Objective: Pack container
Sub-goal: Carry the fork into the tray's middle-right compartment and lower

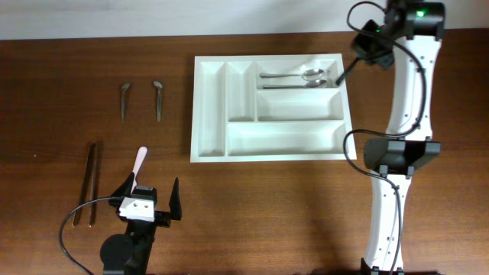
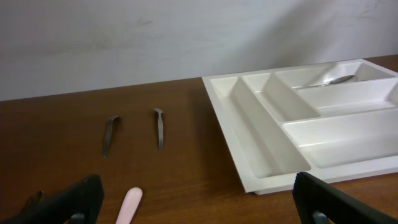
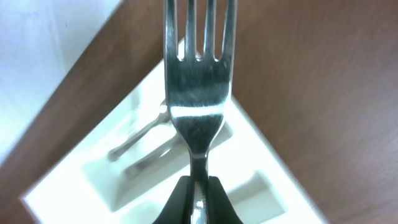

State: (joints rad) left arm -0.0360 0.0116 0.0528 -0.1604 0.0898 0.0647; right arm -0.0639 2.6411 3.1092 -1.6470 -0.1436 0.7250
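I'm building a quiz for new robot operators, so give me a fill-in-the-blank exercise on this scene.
The right gripper is shut on a ___. The white cutlery tray has ___ compartments. In the overhead view, two ___ lie in its uppermost long compartment. The left gripper has its jaws ___.
Missing words: fork, five, spoons, open.

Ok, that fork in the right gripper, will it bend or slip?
The fork looks like polished metal, so probably stiff, not bendy. Its glossy surface may be slippery. The right gripper pinches only the narrow handle, with the wide head sticking out, so it could pivot.
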